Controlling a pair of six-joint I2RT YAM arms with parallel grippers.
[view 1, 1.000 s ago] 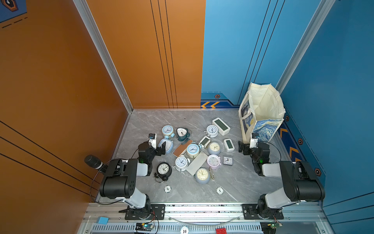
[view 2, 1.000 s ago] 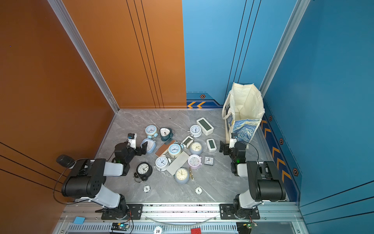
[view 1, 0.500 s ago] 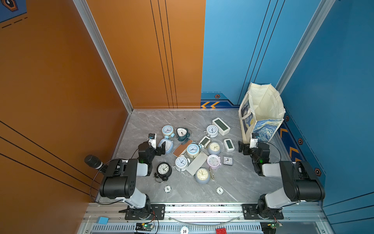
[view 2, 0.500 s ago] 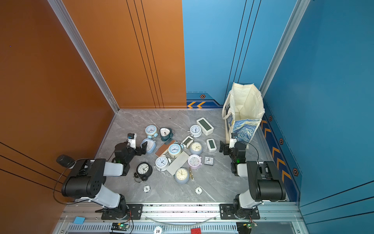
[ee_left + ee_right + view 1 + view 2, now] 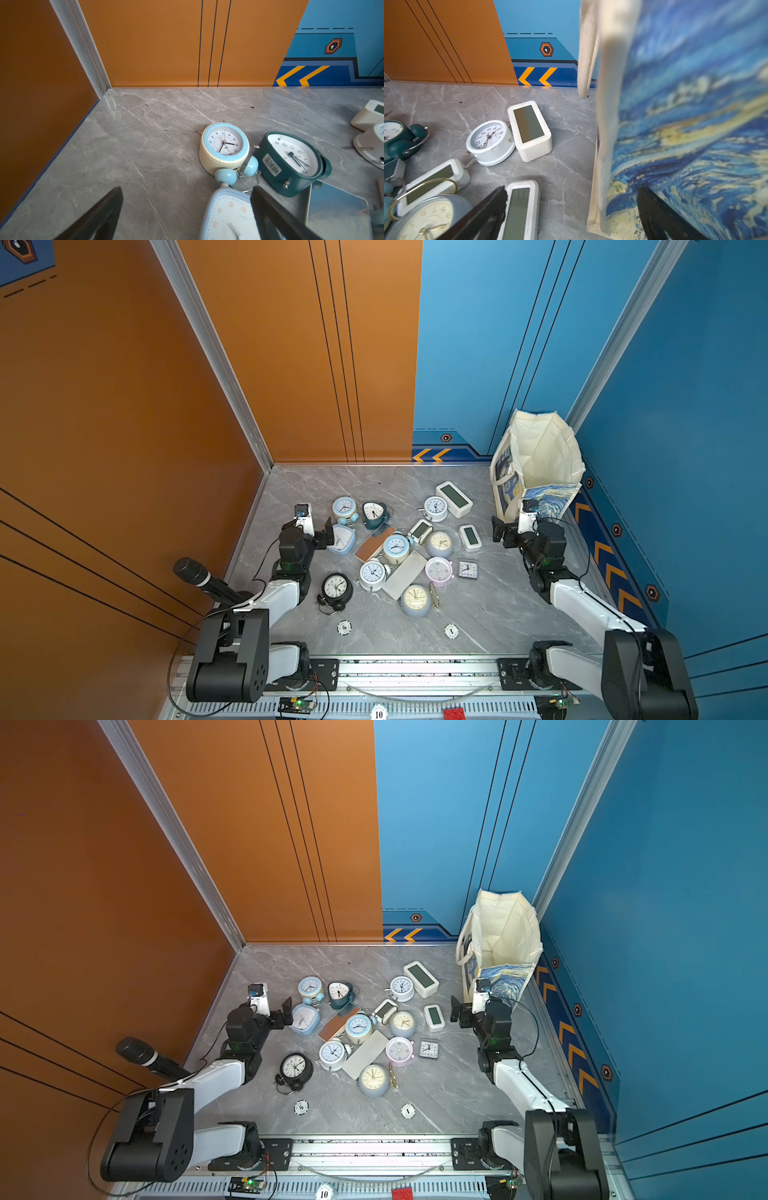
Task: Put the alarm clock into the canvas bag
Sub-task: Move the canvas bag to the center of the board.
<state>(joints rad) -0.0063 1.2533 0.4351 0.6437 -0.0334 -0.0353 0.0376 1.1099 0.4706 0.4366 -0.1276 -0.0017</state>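
Observation:
The canvas bag [image 5: 536,460] [image 5: 500,936] stands open at the back right corner, cream inside with a blue-and-yellow print outside. Several alarm clocks lie heaped mid-table, among them a pale blue square one [image 5: 343,540] [image 5: 228,216], a cream-and-blue twin-bell one [image 5: 224,147] and a dark teal one [image 5: 291,162]. My left gripper [image 5: 309,529] [image 5: 187,207] is open, well above the table, with nothing between its fingers. My right gripper [image 5: 517,526] [image 5: 571,207] is open at the bag's near corner [image 5: 604,166], beside a small white digital clock [image 5: 519,212].
A black microphone [image 5: 203,578] juts in at the left. Two round numbered tokens [image 5: 344,627] [image 5: 451,631] lie near the front edge. A brown flat panel [image 5: 374,541] rests among the clocks. Orange walls close the left and the left half of the back, blue walls the rest of the back and the right.

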